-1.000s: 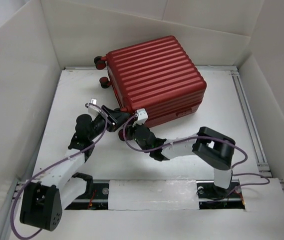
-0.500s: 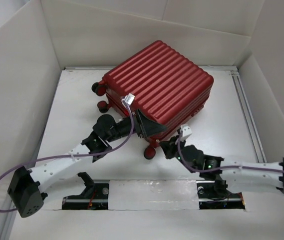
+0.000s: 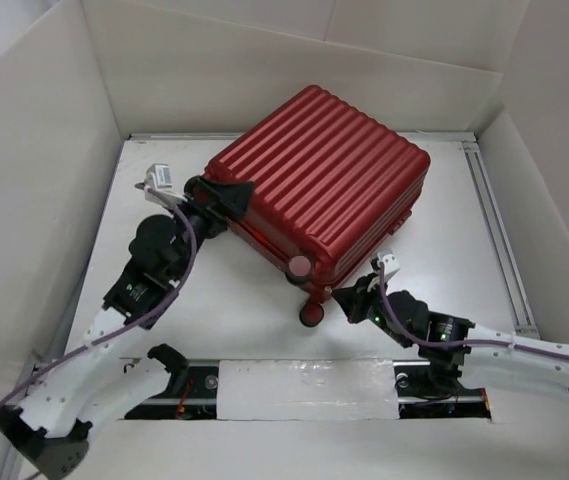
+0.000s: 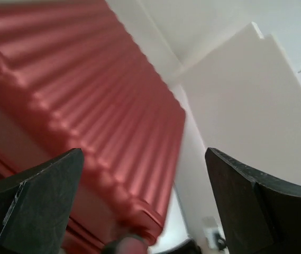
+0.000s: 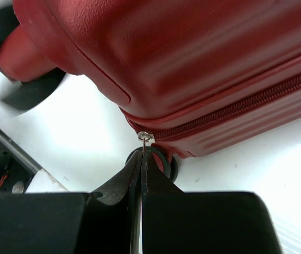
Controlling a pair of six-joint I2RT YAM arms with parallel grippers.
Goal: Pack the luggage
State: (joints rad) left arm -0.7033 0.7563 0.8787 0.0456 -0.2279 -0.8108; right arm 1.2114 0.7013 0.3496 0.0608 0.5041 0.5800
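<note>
Top view: the suitcase [image 3: 329, 170] is zipped shut and lies flat on the table [image 3: 444, 230], towards the back and turned at an angle, so one corner with a wheel [image 3: 310, 315] points at the arms. The left gripper [image 3: 219, 198] is right up at the suitcase's left corner, with the jaws spread and nothing in them. The right gripper [image 3: 349, 300] sits low just beside the near edge, close to that wheel, and looks closed.

Left wrist cam: both fingers [image 4: 39, 201] stand about as wide as they go, one at each side of the shot. Between them you see the ribbed red shell [image 4: 87, 79] further back, a bit blurry. It's not gripping anything.

Right wrist cam: the jaws are pressed flat together with no gap. The tips [image 5: 142, 156] are right at the little silver zip pull [image 5: 146, 137], which hangs from the zip [image 5: 245, 106] along the suitcase's side. I honestly can't tell whether they actually pinch the pull or just touch it. One wheel [image 5: 28, 90] is off at the upper left, and another peeks out behind the fingertips.
</note>
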